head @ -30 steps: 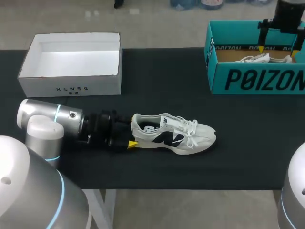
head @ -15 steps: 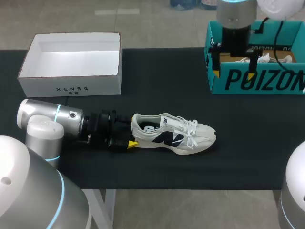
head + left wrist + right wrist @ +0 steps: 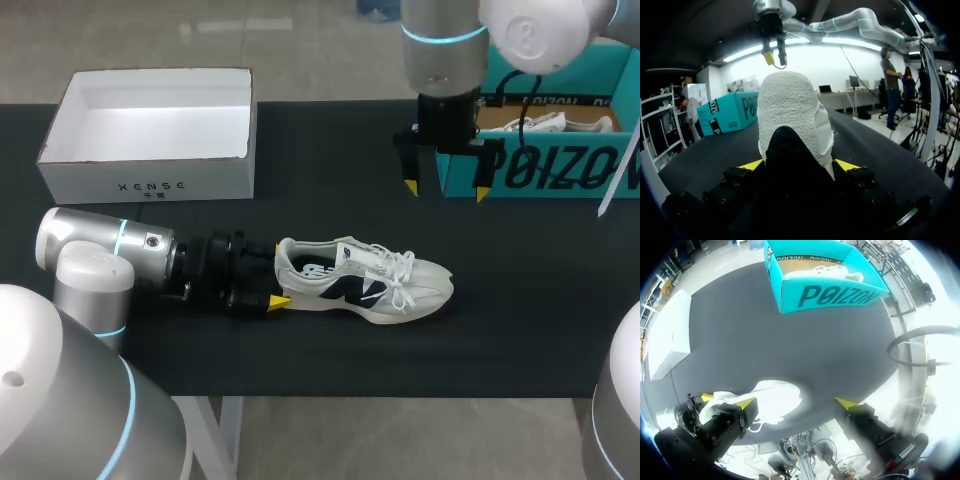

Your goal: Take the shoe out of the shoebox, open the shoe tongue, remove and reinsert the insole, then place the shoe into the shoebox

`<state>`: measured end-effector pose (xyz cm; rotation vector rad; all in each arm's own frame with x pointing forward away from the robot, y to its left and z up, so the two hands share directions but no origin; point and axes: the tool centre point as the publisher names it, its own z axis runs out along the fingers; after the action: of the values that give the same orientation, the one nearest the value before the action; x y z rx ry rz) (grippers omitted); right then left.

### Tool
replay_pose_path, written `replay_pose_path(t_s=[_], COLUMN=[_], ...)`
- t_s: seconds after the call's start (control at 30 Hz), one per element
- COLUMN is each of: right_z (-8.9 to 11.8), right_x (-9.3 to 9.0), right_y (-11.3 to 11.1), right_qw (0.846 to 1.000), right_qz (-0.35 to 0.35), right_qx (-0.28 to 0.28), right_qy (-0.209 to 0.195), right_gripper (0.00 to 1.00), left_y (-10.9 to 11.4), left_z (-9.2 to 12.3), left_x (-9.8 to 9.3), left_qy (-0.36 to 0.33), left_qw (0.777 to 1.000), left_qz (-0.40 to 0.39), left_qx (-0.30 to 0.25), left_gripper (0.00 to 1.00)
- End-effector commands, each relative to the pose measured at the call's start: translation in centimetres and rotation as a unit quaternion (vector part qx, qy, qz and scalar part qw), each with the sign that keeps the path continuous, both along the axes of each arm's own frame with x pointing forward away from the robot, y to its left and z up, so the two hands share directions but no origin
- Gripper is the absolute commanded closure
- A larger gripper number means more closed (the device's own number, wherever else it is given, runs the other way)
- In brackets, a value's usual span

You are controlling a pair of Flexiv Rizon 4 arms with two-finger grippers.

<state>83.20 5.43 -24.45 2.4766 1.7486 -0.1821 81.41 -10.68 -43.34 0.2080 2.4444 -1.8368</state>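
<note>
**Tabletop**: black, carrying all the items below.

**Shoe**: white sneaker with a dark side mark and white laces. It stands on its sole at the near middle of the tabletop, heel to the left and toe to the right. It is outside both boxes and well apart from each.

**Shoebox**: teal, lid off, at the far right of the tabletop, with large dark lettering on its near wall.

**Second shoe**: white, lying inside the shoebox and only partly visible over the wall.

**White box**: open-topped, at the far left, with a white interior.

**Left arm**: comes in low from the left, lying nearly level along the tabletop and pointing right at the heel.

**Left jaws**: gripping the shoe at the heel. The left wrist view shows a yellow tip against each side of the heel's padded collar. In the head view only the near tip shows clearly, beside the heel's lower edge.

**Right arm**: comes down from the far right, with its wrist pointing straight down in front of the shoebox's left end.

**Right jaws**: spread wide apart with nothing between them. The yellow tips hang above bare tabletop, in front of the shoebox's near left corner, far from the shoe and to its right.
</note>
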Motion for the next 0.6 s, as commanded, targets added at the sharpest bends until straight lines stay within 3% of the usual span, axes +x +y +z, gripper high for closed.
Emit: replay_pose_path(t_s=[0.03, 0.33, 0.6], right_z=[-0.1, -0.1, -0.9], right_x=[0.1, 0.1, -4.5], right_y=[-0.1, -0.1, 2.9], right_qw=[1.0, 1.0, 1.0], right_qz=[0.0, 0.0, -0.015], right_qx=[0.002, 0.002, -0.012], right_qy=[0.0, 0.0, 0.024], right_gripper=[0.0, 0.0, 0.0], left_y=[0.0, 0.0, 0.0], left_z=[-0.2, -0.2, -0.2], left_x=[0.0, 0.0, 0.0], left_qy=[0.0, 0.0, 0.0], left_qw=[1.0, 1.0, 1.0], left_qz=[0.0, 0.0, 0.0], left_qx=[0.0, 0.0, 0.0], left_gripper=[1.0, 1.0, 1.0])
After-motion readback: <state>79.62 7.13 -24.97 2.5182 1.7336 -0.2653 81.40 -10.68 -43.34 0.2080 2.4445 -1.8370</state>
